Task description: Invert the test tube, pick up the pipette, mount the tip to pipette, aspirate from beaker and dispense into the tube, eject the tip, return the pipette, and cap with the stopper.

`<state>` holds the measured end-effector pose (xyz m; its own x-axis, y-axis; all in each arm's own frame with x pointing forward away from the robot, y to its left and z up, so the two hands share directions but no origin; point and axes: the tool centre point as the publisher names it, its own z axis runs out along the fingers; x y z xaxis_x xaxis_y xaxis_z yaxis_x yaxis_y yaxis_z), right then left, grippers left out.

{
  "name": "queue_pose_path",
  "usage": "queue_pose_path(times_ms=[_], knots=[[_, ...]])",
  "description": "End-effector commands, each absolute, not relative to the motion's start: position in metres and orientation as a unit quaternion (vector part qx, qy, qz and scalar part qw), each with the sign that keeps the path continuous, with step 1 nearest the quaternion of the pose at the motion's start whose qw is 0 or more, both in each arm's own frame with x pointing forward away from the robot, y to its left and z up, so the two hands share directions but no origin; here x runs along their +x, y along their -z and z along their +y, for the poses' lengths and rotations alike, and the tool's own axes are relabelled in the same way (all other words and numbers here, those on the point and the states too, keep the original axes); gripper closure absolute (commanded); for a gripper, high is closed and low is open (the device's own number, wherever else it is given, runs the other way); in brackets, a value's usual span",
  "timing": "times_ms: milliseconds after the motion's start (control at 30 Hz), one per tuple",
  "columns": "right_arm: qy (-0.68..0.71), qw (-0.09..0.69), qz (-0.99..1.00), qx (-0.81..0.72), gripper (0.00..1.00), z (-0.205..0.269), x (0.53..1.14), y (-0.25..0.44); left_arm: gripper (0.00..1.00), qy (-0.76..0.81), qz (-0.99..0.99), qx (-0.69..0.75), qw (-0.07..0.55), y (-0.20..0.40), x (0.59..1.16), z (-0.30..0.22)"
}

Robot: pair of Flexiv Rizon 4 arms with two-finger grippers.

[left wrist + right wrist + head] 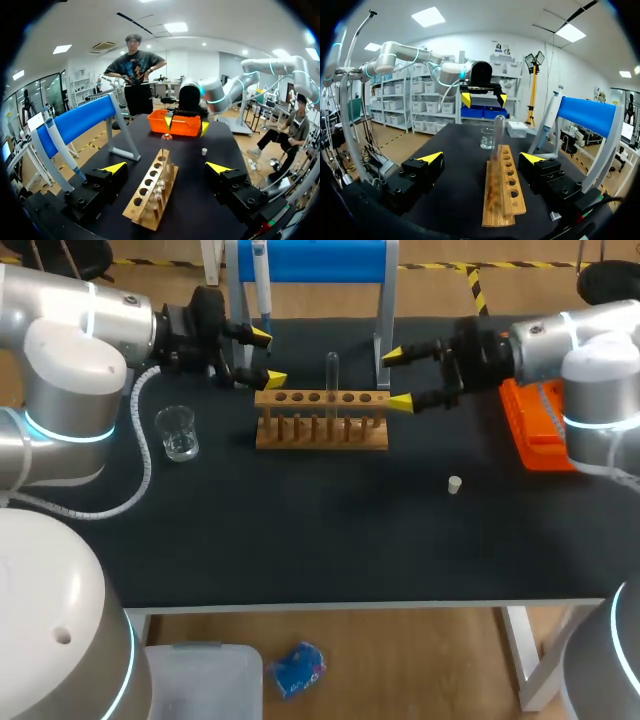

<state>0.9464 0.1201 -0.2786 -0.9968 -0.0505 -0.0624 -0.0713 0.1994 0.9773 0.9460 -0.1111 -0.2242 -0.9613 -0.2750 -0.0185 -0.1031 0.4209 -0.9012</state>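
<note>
A clear test tube (pixel 332 374) stands upside down in the wooden rack (pixel 320 422) at mid-table. My left gripper (pixel 264 358) is open just off the rack's left end. At the rack's right end my right gripper (pixel 398 378) is open too, and neither holds anything. In the left wrist view the rack (pixel 150 192) runs ahead between the open fingers of the left gripper (pixel 166 168). From the right gripper (pixel 481 158) I see the tube (pixel 497 136) in the rack (pixel 505 186). The pipette (pixel 262 282) hangs on the blue stand (pixel 310 260). The glass beaker (pixel 178 433) stands left of the rack and the small white stopper (pixel 454 484) lies right of it.
An orange tip box (pixel 535 425) sits at the table's right edge, under my right arm. The blue stand's grey legs (pixel 382 332) rise just behind the rack. The black table (pixel 300 540) stretches toward the front edge.
</note>
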Motion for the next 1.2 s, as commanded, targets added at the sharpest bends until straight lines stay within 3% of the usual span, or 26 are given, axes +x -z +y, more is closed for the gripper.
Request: queue_pose_path(times_ms=[33, 1000, 1033, 1100, 1200], knots=[[-0.644, 0.009, 0.764, -0.041, 0.00, 0.130, 0.954, 0.291, 0.00, 0.526, 0.839, -0.113, 0.082, 0.224, 0.946, -0.111], [-0.687, -0.020, 0.723, -0.070, 0.00, 0.215, 0.992, 0.305, 0.00, 0.526, 0.839, -0.113, 0.082, 0.224, 0.946, -0.111], [-0.688, -0.020, 0.723, -0.070, 0.01, 0.216, 0.992, 0.305, 0.00, 0.526, 0.839, -0.113, 0.082, 0.224, 0.946, -0.111], [-0.689, -0.021, 0.721, -0.070, 0.22, 0.218, 0.992, 0.305, 0.00, 0.526, 0.839, -0.113, 0.082, 0.224, 0.946, -0.111], [-0.690, -0.022, 0.720, -0.071, 0.27, 0.220, 0.991, 0.304, 0.00, 0.526, 0.839, -0.113, 0.082, 0.224, 0.946, -0.111]])
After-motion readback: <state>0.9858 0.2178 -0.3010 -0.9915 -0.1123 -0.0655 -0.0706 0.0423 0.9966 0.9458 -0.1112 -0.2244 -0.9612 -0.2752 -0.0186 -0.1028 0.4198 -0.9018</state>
